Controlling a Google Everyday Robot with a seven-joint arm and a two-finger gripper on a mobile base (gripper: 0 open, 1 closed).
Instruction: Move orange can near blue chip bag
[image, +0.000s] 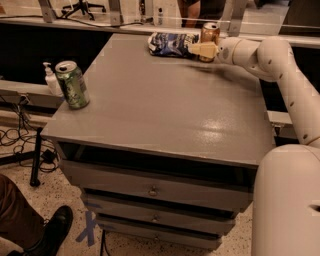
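- the orange can (210, 33) stands upright at the far edge of the table (165, 110), just beside the right end of the blue chip bag (171, 44); the two look close enough to touch, though whether they do is unclear.
- the gripper (199, 48) is at the can, its cream end crossing the can's lower front; whether it is clamped on the can or has let go, i cannot tell.
- by the look of it, the can sits where the task wants it, so what remains is likely to draw clear without tipping it, releasing it first if it is still held.
- the arm (280, 65) rises along the table's right side, bends sharply near the far corner and runs level leftward, low over the top.
- a green can (73, 84) stands well apart at the near left corner.
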